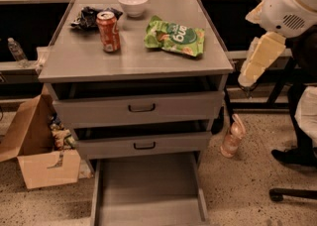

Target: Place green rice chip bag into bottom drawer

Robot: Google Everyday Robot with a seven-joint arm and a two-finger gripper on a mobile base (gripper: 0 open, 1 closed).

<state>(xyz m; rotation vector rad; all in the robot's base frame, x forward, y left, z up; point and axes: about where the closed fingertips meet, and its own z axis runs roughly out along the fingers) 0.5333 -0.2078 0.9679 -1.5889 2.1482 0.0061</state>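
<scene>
The green rice chip bag (174, 36) lies flat on the right half of the grey cabinet top (133, 61). The bottom drawer (148, 193) is pulled out at floor level, and its flat floor shows nothing in it. Of my arm, a white rounded housing (292, 2) and a cream link (260, 57) show, at the right of the cabinet, level with its top. My gripper itself is in view. The arm is apart from the bag, to its right.
A red soda can (108, 31), a crumpled black wrapper (88, 16) and a white bowl (132, 3) stand on the cabinet top. Two upper drawers (141, 108) are slightly open. A cardboard box (37, 153) sits at the left, a plastic bottle (233, 136) at the right.
</scene>
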